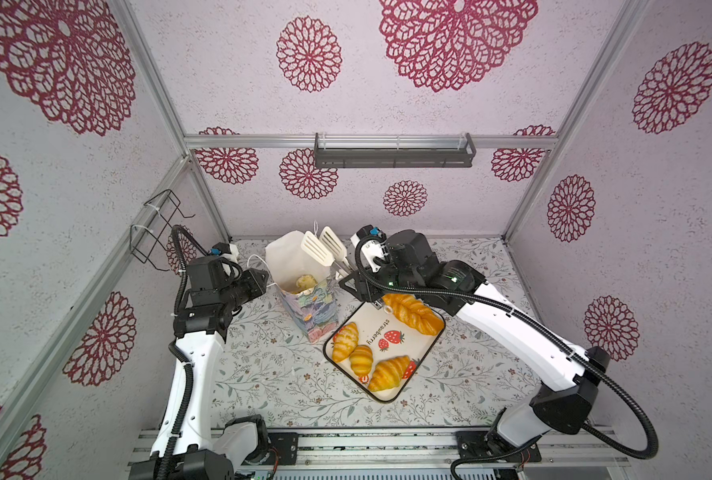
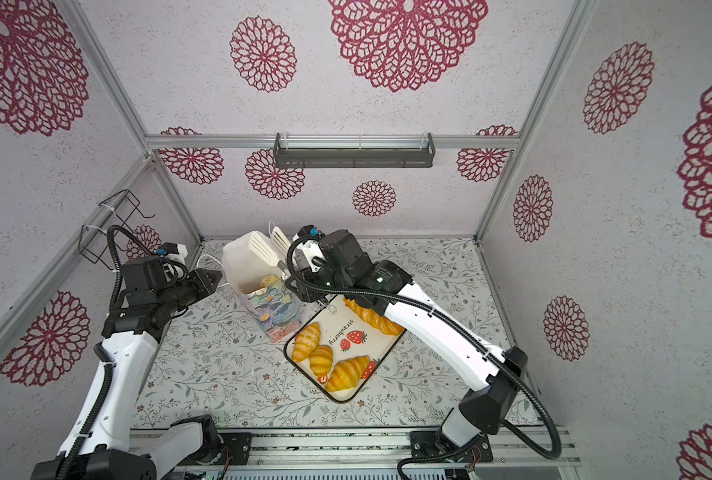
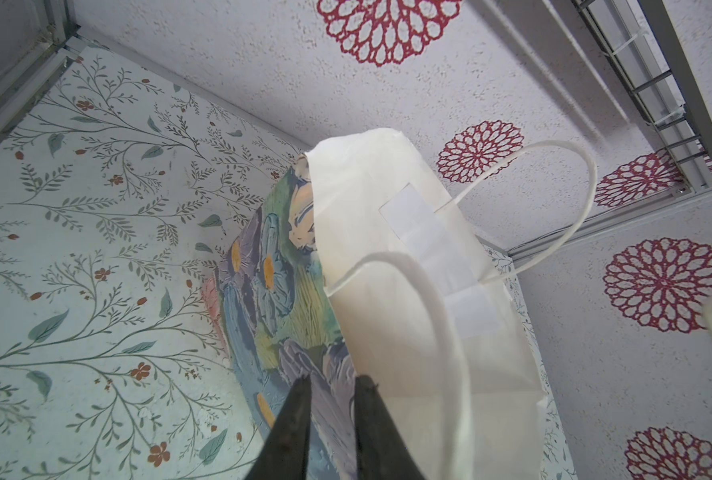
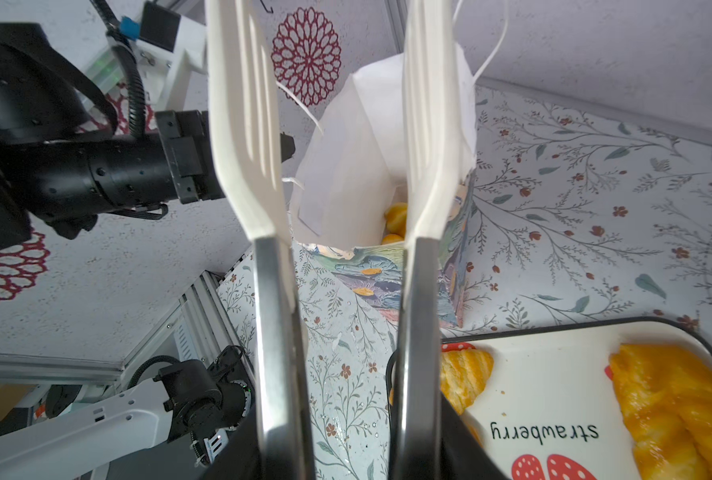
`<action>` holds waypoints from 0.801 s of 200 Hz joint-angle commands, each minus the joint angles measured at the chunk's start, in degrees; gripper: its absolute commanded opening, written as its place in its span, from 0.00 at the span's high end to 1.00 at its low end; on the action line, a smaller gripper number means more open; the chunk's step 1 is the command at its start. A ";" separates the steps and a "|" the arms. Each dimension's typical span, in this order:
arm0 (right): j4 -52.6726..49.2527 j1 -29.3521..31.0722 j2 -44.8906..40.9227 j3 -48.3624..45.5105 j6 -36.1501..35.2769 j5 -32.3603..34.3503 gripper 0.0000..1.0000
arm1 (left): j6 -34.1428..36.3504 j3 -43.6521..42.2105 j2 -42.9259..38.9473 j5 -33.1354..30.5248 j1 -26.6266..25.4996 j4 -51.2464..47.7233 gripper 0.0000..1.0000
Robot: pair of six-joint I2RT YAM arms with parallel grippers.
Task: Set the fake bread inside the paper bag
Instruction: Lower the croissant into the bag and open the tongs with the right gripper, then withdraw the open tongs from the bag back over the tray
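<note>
The paper bag (image 1: 304, 303) stands upright, flower print outside, white inside (image 3: 408, 291). My left gripper (image 1: 262, 279) (image 3: 333, 386) is part open just left of the bag, by its handle. My right gripper (image 1: 352, 280) (image 4: 352, 440) is shut on metal tongs whose white slotted blades (image 1: 316, 248) (image 4: 246, 124) stand apart, with nothing between them, over the bag's mouth. Orange fake bread (image 4: 395, 216) lies deep in the bag. A twisted loaf (image 1: 412, 313) and three croissants (image 1: 361, 360) lie on the strawberry tray (image 1: 381, 328).
The tray sits just right of the bag, under my right forearm. A black wire rack (image 1: 159, 228) hangs on the left wall and a grey shelf (image 1: 393, 156) on the back wall. Aluminium frame posts close in the floral tabletop (image 1: 262, 374).
</note>
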 commanded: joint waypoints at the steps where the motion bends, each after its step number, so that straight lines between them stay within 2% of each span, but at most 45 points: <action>1: -0.70 0.11 -4.27 -1.41 -1.42 3.65 0.52 | 0.16 1.02 -0.07 1.14 -0.45 1.08 0.77; 92: -11.03 0.02 -9.31 -11.94 -0.13 12.11 0.52 | 0.11 0.85 -0.65 1.51 -0.44 1.69 0.74; 127: -12.30 0.08 -11.73 -17.67 1.86 12.18 0.52 | 0.11 0.85 -0.60 1.51 -0.44 1.67 0.75; 160: -16.07 0.19 -11.02 -19.37 2.18 12.25 0.52 | -0.05 0.78 -0.63 2.25 -0.64 1.92 0.77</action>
